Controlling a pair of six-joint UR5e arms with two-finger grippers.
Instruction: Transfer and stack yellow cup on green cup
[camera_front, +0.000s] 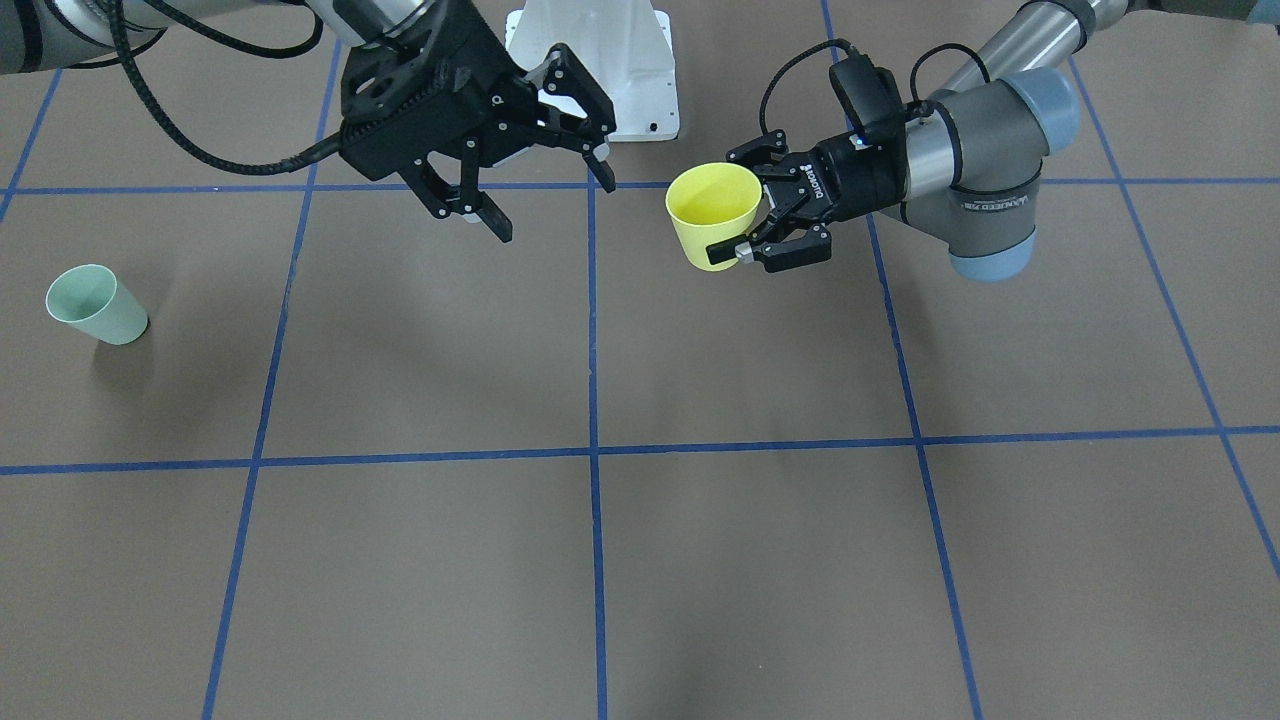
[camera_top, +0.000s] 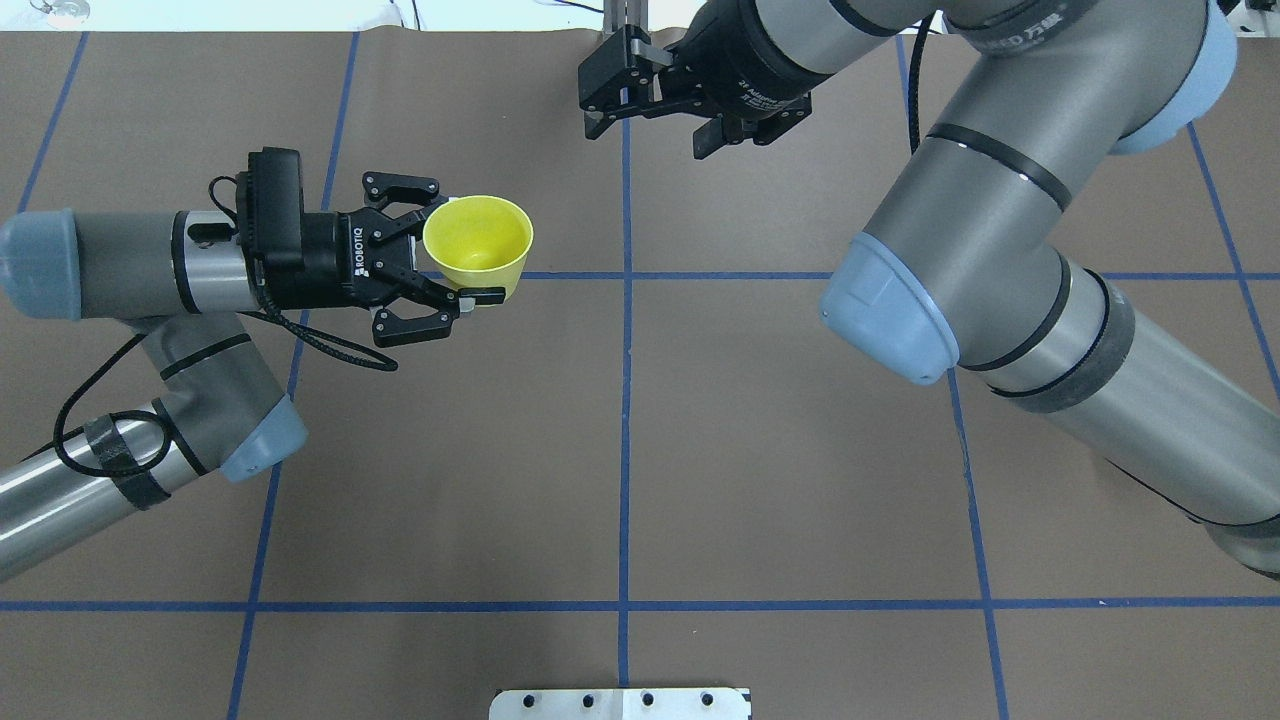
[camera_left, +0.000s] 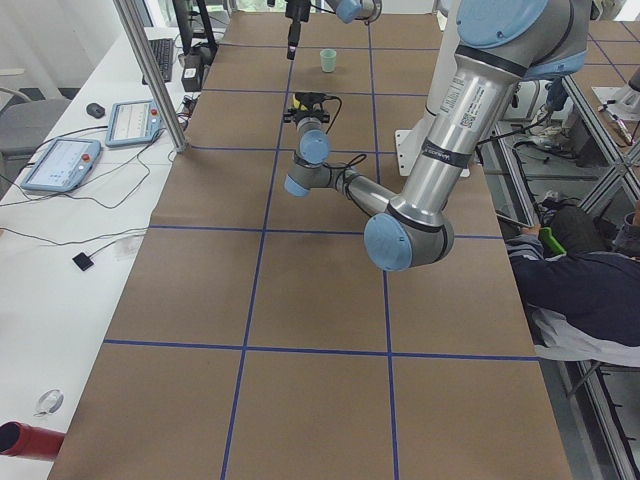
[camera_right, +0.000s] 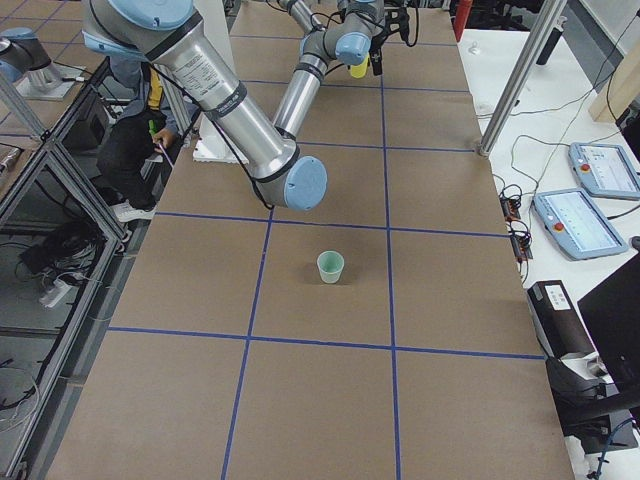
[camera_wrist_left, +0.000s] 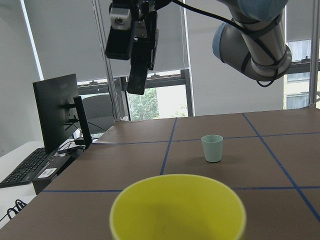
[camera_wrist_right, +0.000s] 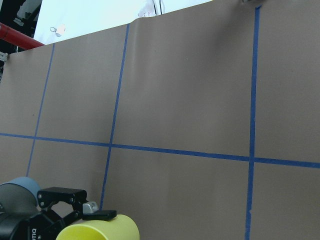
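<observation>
Yellow cup (camera_front: 712, 215), empty and upright, sits clamped in the left hand (camera_top: 462, 248) above the counter (camera_front: 600, 560). Seen from the front, the right hand (camera_front: 553, 200) hangs wide open, holding nothing, between it and the empty green cup (camera_front: 97, 304), which stands at 9 o'clock.

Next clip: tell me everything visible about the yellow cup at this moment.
The yellow cup is a small, smooth, bright yellow tumbler, plastic by its look, tapered toward the base, no handle. It is upright, mouth up, empty. The left gripper has its jaws closed on its sides, apparently holding it clear of the table. Nothing else touches it.
</observation>
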